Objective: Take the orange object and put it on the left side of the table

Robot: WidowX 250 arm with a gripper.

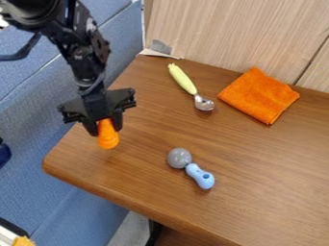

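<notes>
My gripper [108,124] hangs over the left end of the brown table [257,163], near its left edge. It is shut on the orange object [108,136], a small rounded piece whose upper part sits between the two fingers and whose ribbed lower end points down. Whether that lower end touches the tabletop, I cannot tell.
A folded orange cloth [259,95] lies at the back right. A spoon with a yellow-green handle [183,79] is at the back middle, and a blue and grey rattle-like toy [200,176] lies nearer the front. A wooden panel [225,33] stands behind.
</notes>
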